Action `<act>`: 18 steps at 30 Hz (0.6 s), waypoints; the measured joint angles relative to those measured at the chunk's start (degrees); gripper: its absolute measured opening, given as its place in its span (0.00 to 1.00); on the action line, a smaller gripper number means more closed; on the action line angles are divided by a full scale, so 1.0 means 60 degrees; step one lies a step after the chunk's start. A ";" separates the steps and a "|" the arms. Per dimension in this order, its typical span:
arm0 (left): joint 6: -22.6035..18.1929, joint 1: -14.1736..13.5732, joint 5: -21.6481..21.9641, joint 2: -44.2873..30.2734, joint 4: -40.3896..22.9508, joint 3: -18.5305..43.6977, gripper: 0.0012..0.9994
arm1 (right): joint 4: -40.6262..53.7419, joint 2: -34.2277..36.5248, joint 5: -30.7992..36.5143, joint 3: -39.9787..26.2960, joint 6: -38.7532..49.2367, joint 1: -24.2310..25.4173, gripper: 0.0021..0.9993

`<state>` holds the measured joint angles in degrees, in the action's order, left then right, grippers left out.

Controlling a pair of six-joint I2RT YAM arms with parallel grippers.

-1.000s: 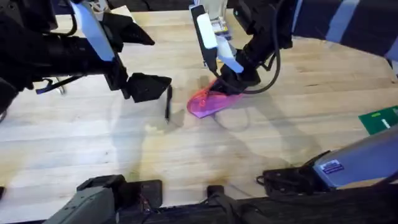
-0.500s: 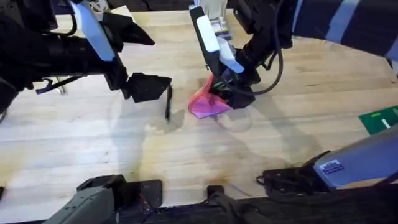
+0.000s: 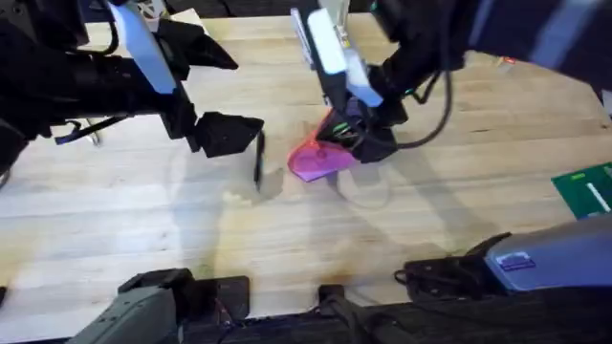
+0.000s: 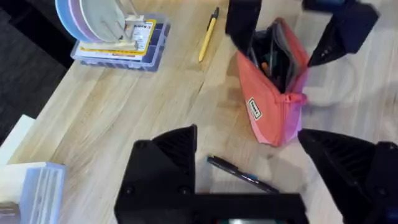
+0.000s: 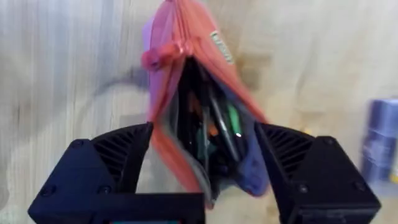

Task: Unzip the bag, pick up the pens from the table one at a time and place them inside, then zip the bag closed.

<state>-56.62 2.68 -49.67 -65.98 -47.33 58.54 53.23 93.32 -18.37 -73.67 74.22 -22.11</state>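
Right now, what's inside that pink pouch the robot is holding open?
Through the unzipped top of the bag the right wrist view shows several slim items, with green and orange bits among dark ones. What lies deeper is hidden by the dark lining and the pouch's walls.

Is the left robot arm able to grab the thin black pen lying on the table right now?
Probably yes. The left gripper is open and hovers high and to the left of the slim black pen, which lies flat on the light wooden table. The pink fabric pouch sits just beyond, not covering it.
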 joint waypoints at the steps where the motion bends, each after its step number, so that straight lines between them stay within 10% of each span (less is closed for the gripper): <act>1: 0.0000 0.0000 0.0000 0.0000 0.0000 0.0000 0.99 | -0.0021 -0.0284 -0.0042 -0.0003 -0.0074 0.0021 1.00; 9: 0.0000 0.0000 0.0000 0.0000 0.0000 0.0000 0.99 | -0.0788 -0.2245 -0.1087 -0.0018 -0.1472 0.1179 1.00; 18: 0.0001 0.0000 0.0000 0.0000 0.0000 0.0000 0.99 | -0.1609 -0.1895 -0.1307 -0.0018 -0.2639 0.3098 1.00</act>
<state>-56.62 2.68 -49.67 -65.98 -47.33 58.54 43.57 81.95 -26.22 -73.78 58.38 -3.52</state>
